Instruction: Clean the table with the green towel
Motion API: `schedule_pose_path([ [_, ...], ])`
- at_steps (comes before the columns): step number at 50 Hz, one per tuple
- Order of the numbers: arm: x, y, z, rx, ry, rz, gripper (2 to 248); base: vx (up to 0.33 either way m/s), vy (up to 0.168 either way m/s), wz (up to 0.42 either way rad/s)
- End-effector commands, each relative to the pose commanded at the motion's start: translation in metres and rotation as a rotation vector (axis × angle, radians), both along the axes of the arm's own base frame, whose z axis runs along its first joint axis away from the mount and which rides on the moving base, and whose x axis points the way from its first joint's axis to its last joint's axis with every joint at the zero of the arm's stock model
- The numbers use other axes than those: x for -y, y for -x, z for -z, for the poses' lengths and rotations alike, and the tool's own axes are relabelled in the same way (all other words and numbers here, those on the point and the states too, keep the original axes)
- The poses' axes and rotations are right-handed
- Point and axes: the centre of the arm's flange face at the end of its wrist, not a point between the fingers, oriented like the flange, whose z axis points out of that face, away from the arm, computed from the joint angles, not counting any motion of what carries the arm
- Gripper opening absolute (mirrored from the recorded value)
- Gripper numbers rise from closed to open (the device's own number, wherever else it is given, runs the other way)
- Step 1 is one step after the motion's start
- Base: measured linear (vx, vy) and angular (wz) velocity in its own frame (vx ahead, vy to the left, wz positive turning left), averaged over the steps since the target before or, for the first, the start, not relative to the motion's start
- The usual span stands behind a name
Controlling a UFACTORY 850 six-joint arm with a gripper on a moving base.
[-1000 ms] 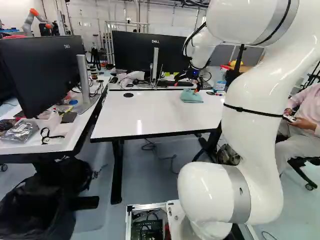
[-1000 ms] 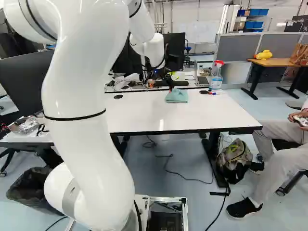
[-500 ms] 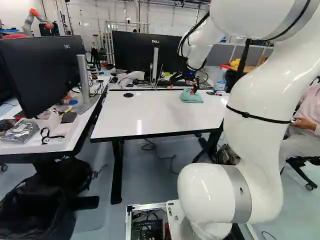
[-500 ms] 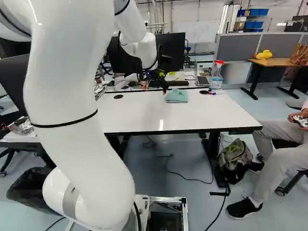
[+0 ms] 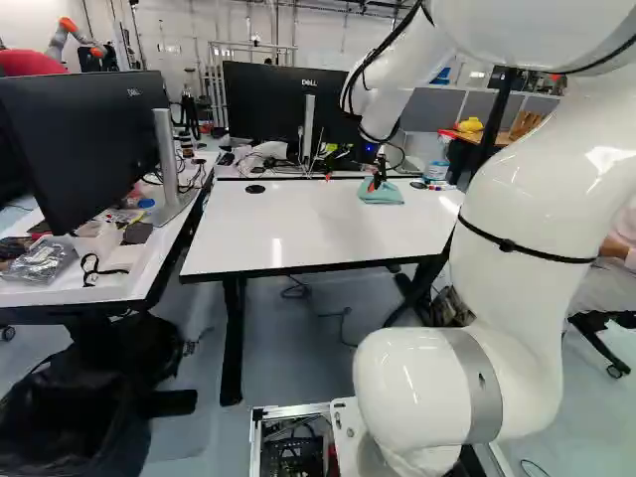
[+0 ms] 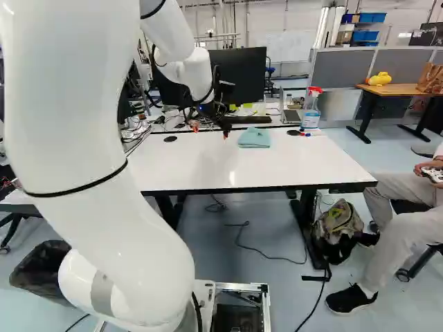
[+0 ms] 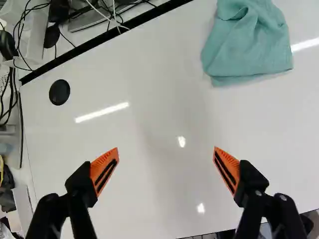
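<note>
My gripper [image 6: 210,131] hangs over the far part of the white table [image 6: 228,162], left of the green towel [image 6: 254,138] in the right base view. In the left base view, one fingertip overlaps the towel [image 5: 384,194]. The wrist view shows the gripper [image 7: 166,149] wide open, only bare tabletop between its orange pads. Folded and rumpled, the towel [image 7: 246,45] lies on the table ahead of the fingers and off to one side, touched by neither.
A spray bottle [image 6: 311,109] and markers [image 6: 304,133] are at the table's far right. Behind stand a monitor [image 5: 288,114] and cables. Another monitor [image 5: 84,139] is on the left desk. Another robot [image 5: 68,38] stands far back. A backpack [image 6: 339,225] sits by the table leg.
My arm has swung left in the right base view, carrying the gripper sideways from above the towel to beside it. The towel and the base have stayed put.
</note>
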Motion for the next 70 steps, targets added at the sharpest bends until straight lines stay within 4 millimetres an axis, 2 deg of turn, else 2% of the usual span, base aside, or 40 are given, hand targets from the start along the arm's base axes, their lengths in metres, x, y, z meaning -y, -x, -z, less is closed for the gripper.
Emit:
schedule_pose_path([
  [37,-0.002,0.010,0.012,0.042,0.025,0.000,247,0.000,0.000,0.000],
  [70,-0.007,0.038,0.041,0.151,0.086,-0.005,247,0.000,0.000,0.000],
])
